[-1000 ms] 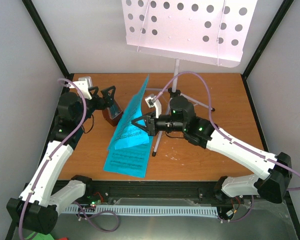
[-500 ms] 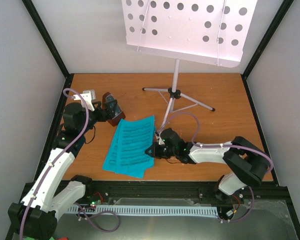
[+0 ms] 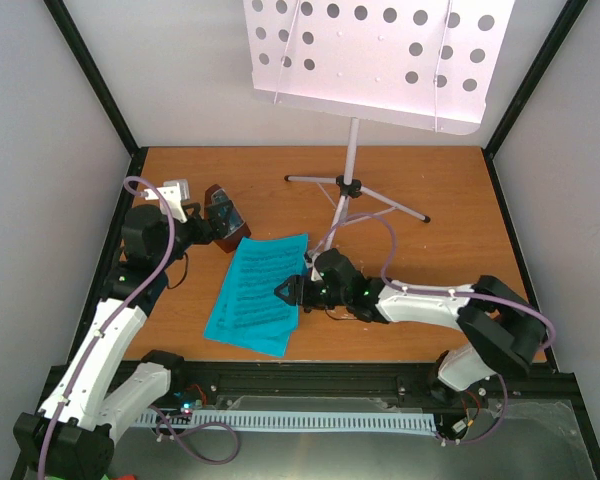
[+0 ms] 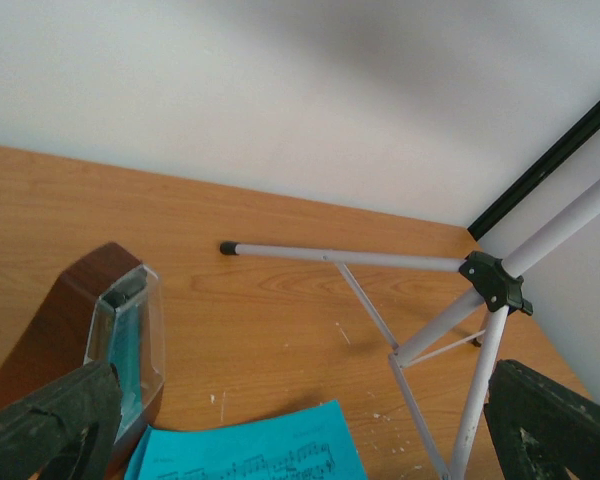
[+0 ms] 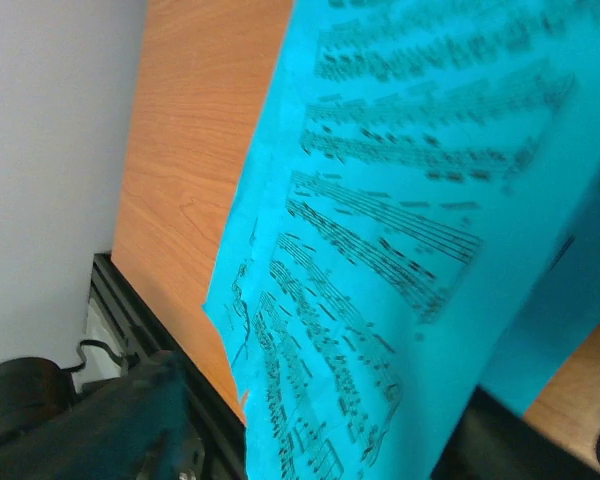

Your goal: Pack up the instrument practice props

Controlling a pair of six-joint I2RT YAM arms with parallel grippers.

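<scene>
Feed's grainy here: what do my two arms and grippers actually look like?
Both the left arm and the right arm have white links, black joints and a looping purple cable. The left gripper and right gripper have black, wedge-shaped fingers.

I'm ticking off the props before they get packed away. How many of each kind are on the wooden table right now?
Dark red-brown pyramid metronome with clear cover: 1
Pile of cyan printed sheet-music pages: 1 (number of sheets unclear)
Pale silver tripod music stand with perforated desk: 1
Total: 3
</scene>
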